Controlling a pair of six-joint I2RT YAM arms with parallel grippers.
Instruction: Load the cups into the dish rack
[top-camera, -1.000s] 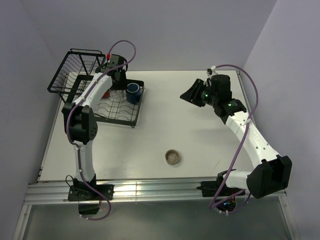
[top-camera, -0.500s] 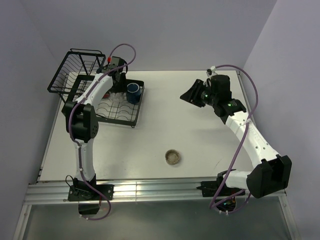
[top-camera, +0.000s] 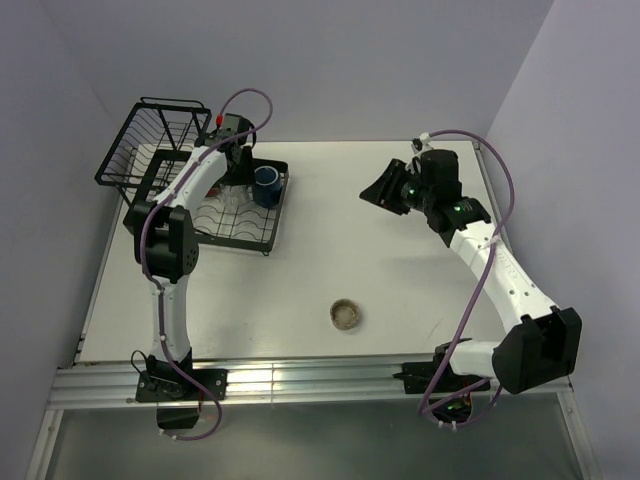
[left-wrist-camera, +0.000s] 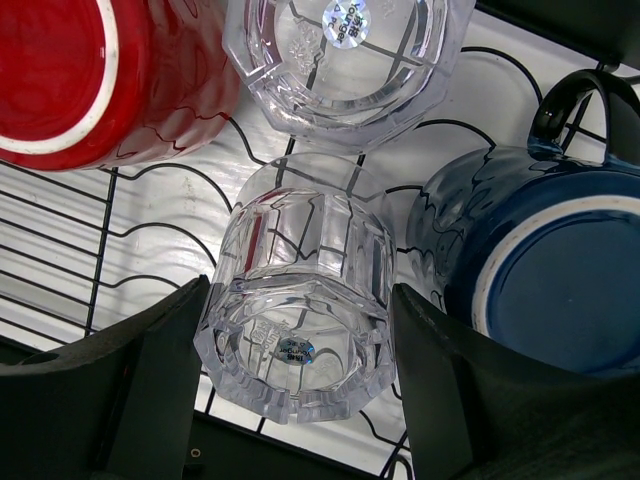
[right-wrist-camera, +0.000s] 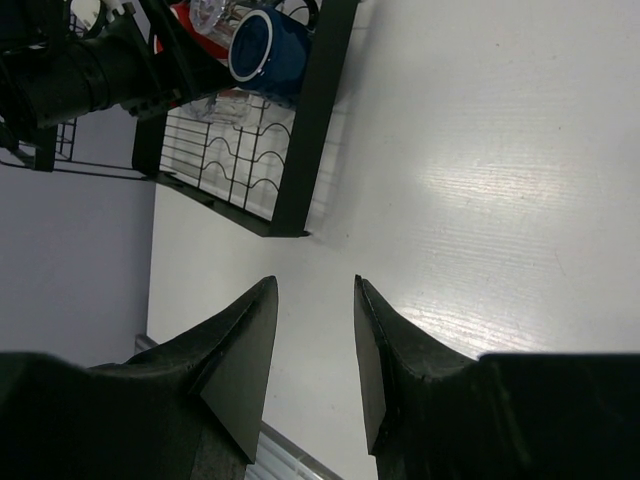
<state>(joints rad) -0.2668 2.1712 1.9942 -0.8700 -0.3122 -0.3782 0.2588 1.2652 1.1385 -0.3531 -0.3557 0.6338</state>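
Note:
The black wire dish rack (top-camera: 276, 214) stands at the back left, with its raised basket (top-camera: 150, 140) behind the flat tray. In the tray sit a dark blue mug (left-wrist-camera: 560, 270) (top-camera: 265, 185), a red mug (left-wrist-camera: 70, 70) and a clear tumbler (left-wrist-camera: 345, 60), all bottom up. My left gripper (left-wrist-camera: 300, 290) (top-camera: 238, 165) is over the tray, shut on a second clear tumbler (left-wrist-camera: 300, 330). That tumbler is upside down, its base towards the camera and its mouth at the rack wires. My right gripper (right-wrist-camera: 314, 282) (top-camera: 382, 190) hangs open over bare table at the right, holding nothing.
A small round tan object (top-camera: 346, 314) lies on the table near the front middle. The right wrist view shows the rack's black frame (right-wrist-camera: 320, 110) and the blue mug (right-wrist-camera: 265, 45) far off. Walls close in the table at the back and both sides.
The left arm's elbow has swung slightly back and its wrist dipped a little over the tray, still on the tumbler. The right arm has not moved.

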